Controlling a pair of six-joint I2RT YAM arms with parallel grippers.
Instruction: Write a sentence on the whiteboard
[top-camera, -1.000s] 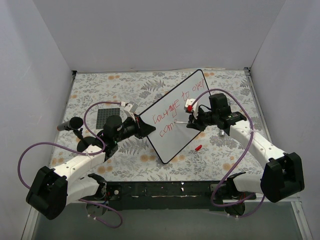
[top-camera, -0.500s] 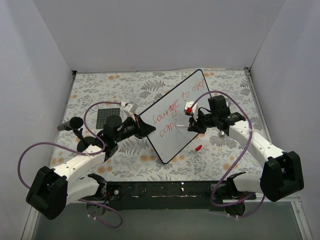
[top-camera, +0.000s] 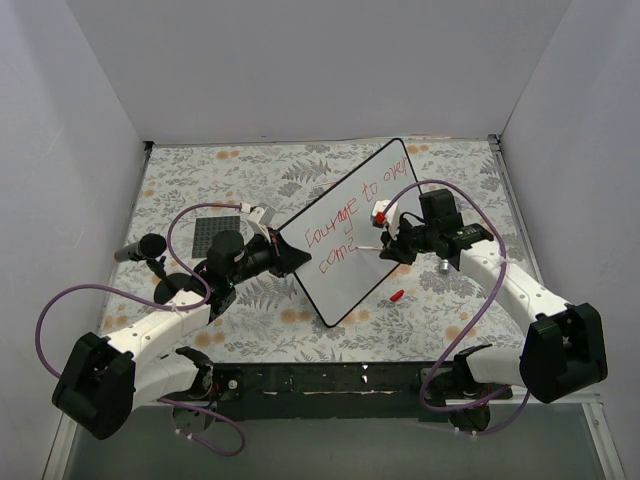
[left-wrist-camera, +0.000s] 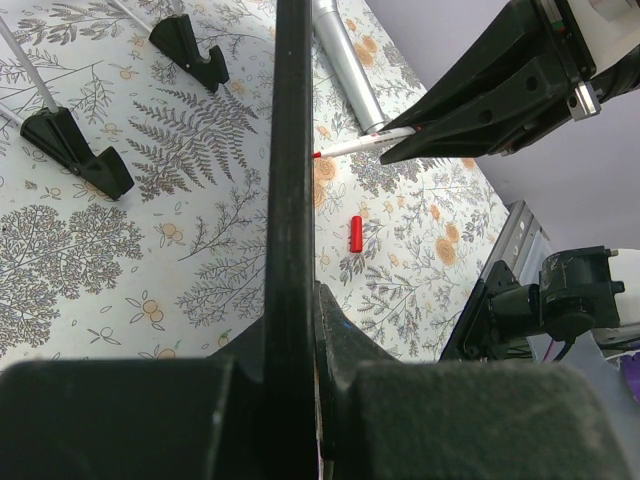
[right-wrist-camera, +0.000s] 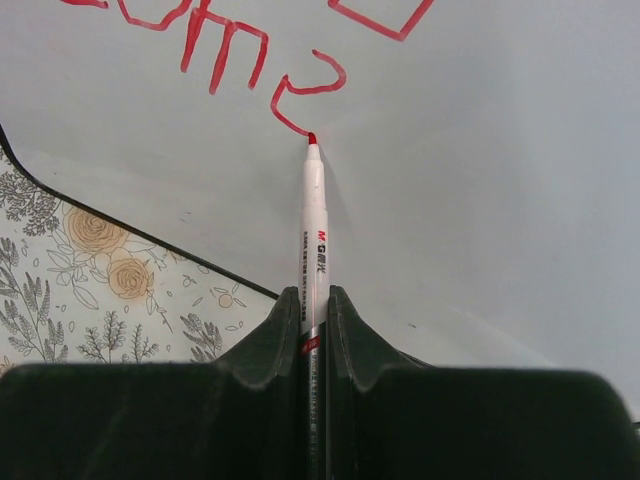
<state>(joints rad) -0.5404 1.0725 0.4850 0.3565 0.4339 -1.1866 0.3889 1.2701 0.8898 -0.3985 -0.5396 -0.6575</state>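
The right end effector (right-wrist-camera: 314, 300) pinches a marker (right-wrist-camera: 314, 215) tip-first against the whiteboard (right-wrist-camera: 480, 200), whose edge the left end effector (left-wrist-camera: 293, 335) clamps.

sentence (top-camera: 343, 220) in red, "courage to over / come", on whiteboard (top-camera: 345, 290), "M&G" logo on marker (right-wrist-camera: 315, 222) barrel

On my overhead feed a floral-patterned cloth (top-camera: 200, 180) covers the table, with plain white walls (top-camera: 320, 60) on the left, right and far sides. A small red cap (top-camera: 396, 296) lies on the cloth right of centre, toward the near side. At the left sits a dark square pad (top-camera: 216, 233). Left of the pad and slightly nearer lies a black cylinder (top-camera: 140, 249). On the right I see a small silver piece (top-camera: 443, 265), but I cannot tell what it is.
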